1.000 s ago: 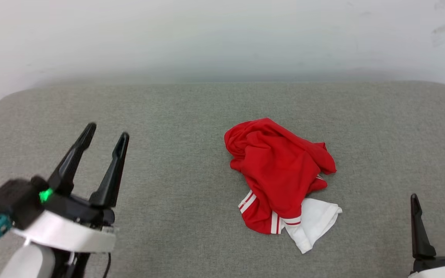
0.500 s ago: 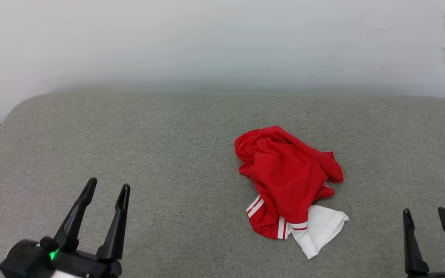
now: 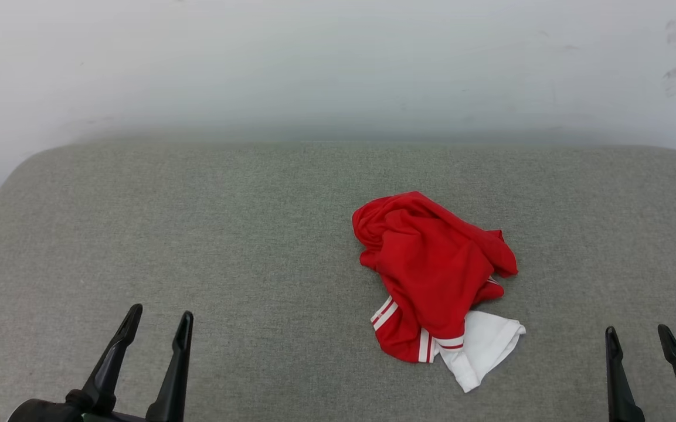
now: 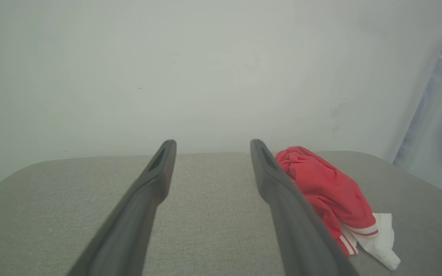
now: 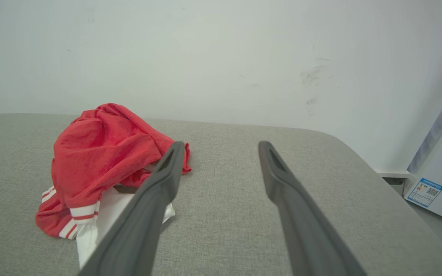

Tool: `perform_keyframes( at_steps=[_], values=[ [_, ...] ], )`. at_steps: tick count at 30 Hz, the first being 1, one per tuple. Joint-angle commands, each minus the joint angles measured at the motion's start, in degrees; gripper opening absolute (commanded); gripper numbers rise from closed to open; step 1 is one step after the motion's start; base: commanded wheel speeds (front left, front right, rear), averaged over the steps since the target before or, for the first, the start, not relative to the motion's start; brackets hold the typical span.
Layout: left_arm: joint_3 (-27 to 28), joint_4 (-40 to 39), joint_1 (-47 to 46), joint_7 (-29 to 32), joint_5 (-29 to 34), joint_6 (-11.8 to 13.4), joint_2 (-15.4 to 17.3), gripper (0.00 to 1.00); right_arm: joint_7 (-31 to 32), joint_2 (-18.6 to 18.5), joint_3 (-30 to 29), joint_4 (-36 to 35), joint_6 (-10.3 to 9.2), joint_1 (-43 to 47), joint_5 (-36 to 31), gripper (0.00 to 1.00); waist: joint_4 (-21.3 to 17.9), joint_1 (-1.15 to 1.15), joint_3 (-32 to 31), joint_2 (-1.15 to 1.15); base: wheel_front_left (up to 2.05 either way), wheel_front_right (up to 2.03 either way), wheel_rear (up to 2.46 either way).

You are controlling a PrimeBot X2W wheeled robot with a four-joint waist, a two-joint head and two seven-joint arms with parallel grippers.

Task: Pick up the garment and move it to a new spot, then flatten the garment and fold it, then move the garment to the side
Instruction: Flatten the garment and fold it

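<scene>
The garment point(image 3: 431, 275) is lying crumpled on the grey table point(image 3: 197, 234). The left tool point(image 3: 160, 312) and the right tool point(image 3: 637, 330) are hanging spread and empty, well apart from it.

Long, tapering black fingers point(image 3: 116, 351) with narrow slots near their tips.

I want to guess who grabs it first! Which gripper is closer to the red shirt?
The right. The right gripper is a short way to the right of the garment, jaws open; the left gripper is much farther off on its left.
</scene>
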Motion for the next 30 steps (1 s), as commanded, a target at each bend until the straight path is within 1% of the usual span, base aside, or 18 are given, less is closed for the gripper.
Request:
perform_keyframes(
  at_steps=[1,2,7,9,12,16,19,21,22,23,25,26,28,30],
  values=[
    [0.5,0.3,0.6,-0.1,-0.4,-0.1,-0.4,1.00,-0.1,0.3,0.2,0.3,-0.08,-0.3,0.0,1.00,-0.3,0.00,0.2,0.00,0.00,0.00,0.00],
    [0.9,0.2,0.5,-0.1,-0.7,-0.1,-0.8,1.00,-0.1,0.3,0.2,0.5,-0.08,-0.5,0.0,1.00,-0.5,0.00,0.4,0.00,0.00,0.00,0.00],
    [1.1,0.4,-0.1,-0.1,-0.9,-0.1,-0.1,1.00,-0.2,0.3,0.4,1.0,-0.07,-1.5,-0.1,1.00,-1.6,0.00,1.2,0.00,0.00,0.00,0.00],
    [2.0,0.1,-0.7,-0.1,-2.4,-0.1,-0.7,1.00,-0.2,0.3,0.3,1.3,-0.08,-1.8,-0.2,1.00,-2.3,0.00,1.5,0.00,0.00,0.00,0.00],
    [2.2,0.5,-1.0,-0.1,-2.7,-0.1,0.1,1.00,-0.2,0.4,0.1,1.7,-0.08,-2.0,-0.1,1.00,-3.6,0.00,2.1,0.00,0.00,0.00,0.00],
    [1.1,0.9,-2.7,-0.1,-3.9,-0.2,2.4,1.00,-0.2,0.4,-0.2,2.0,-0.08,-3.0,0.1,1.00,-6.0,0.00,3.3,0.00,0.00,0.00,0.00],
    [-1.7,1.3,-5.6,-0.1,-8.6,-0.1,5.8,1.00,-0.1,0.4,-0.5,2.4,-0.08,-3.4,0.5,1.00,-7.6,0.00,4.3,0.00,0.00,0.00,0.00],
    [-3.8,3.1,-7.7,0.2,-11.9,-0.1,9.6,1.00,-0.2,0.4,-0.5,2.9,-0.08,-3.6,0.8,1.00,-8.8,0.00,4.8,0.00,0.00,0.00,0.00],
    [-4.3,4.2,-9.4,1.1,-14.2,-0.1,11.0,1.00,-0.2,0.4,-0.5,3.1,-0.08,-3.9,1.2,1.00,-9.4,0.00,5.1,0.00,0.00,0.00,0.00],
    [-5.1,4.8,-11.1,2.6,-15.4,-0.1,13.0,1.00,-0.2,0.4,-0.6,3.4,-0.08,-4.3,1.3,1.00,-10.1,0.00,5.4,0.00,0.00,0.00,0.00],
    [-6.7,6.2,-15.1,6.1,-20.2,-0.1,15.2,1.00,-0.2,0.4,-0.7,3.8,-0.07,-4.7,1.8,1.00,-11.2,0.00,6.1,0.00,0.00,0.00,0.00],
    [-8.0,6.4,-17.4,8.1,-21.4,-0.1,17.3,1.00,-0.2,0.4,-0.6,4.0,-0.08,-4.8,2.0,1.00,-11.8,0.00,6.4,0.00,0.00,0.00,0.00],
    [-9.3,7.6,-22.1,12.2,-27.9,-0.1,17.9,1.00,-0.2,0.4,-0.6,4.6,-0.07,-5.3,2.5,1.00,-12.9,0.00,7.0,0.00,0.00,0.00,0.00],
    [-10.7,9.7,-26.7,17.7,-32.7,-0.1,19.7,1.00,-0.2,0.4,-0.9,5.3,-0.08,-5.8,3.3,1.00,-14.0,0.00,7.5,0.00,0.00,0.00,0.00]
  ],
)
